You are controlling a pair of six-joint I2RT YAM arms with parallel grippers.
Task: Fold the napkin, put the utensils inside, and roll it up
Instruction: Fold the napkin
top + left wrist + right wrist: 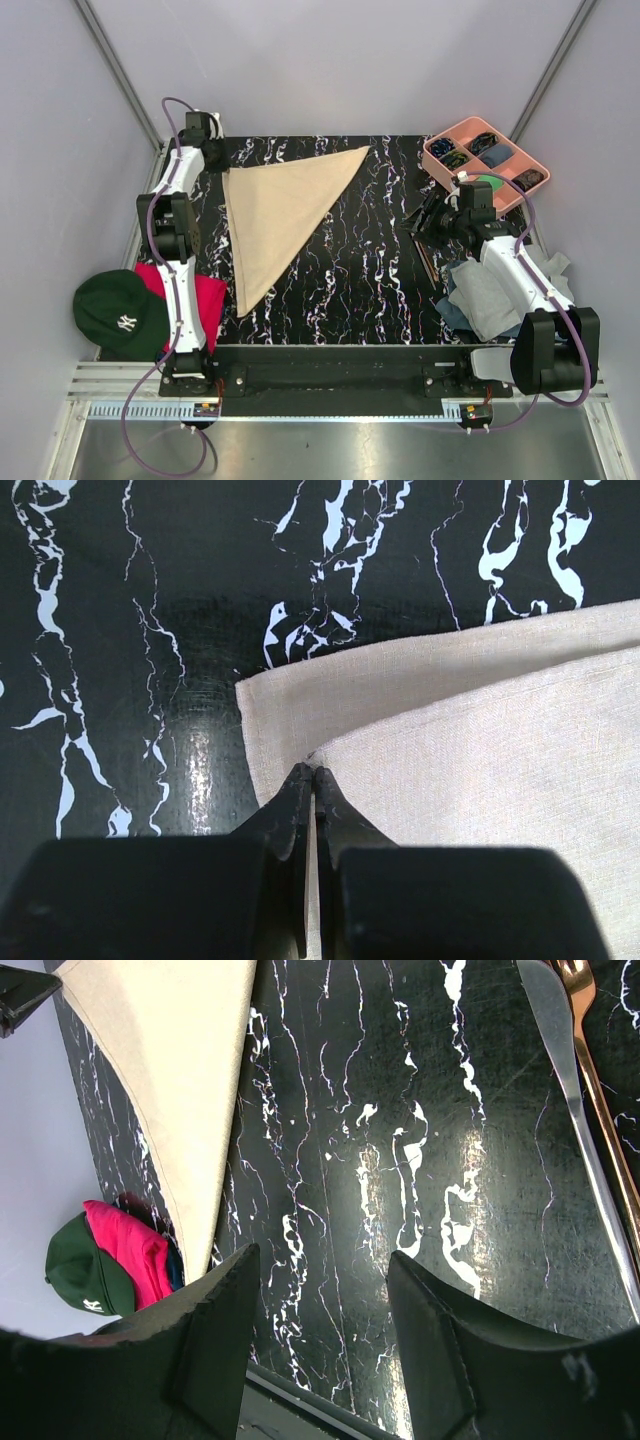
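The beige napkin (pixel 275 210) lies folded into a triangle on the black marbled mat (pixel 350 280), its long point toward the near left. My left gripper (pixel 216 166) is at the napkin's far left corner. In the left wrist view its jaws (pixel 314 772) are shut on the corner of the napkin's top layer (pixel 480 740). The utensils (pixel 428 262) lie on the mat at the right. The right wrist view shows a bronze fork (pixel 600 1070) and a silvery knife (pixel 560 1040) side by side. My right gripper (pixel 432 222) hovers open and empty (pixel 322 1290) above bare mat beside them.
A pink compartment tray (pixel 470 122) with small items stands at the far right. Grey and blue cloths (pixel 500 290) lie under the right arm. A green cap (pixel 120 312) and a red cloth (pixel 205 300) sit at the near left, on the edge of the mat.
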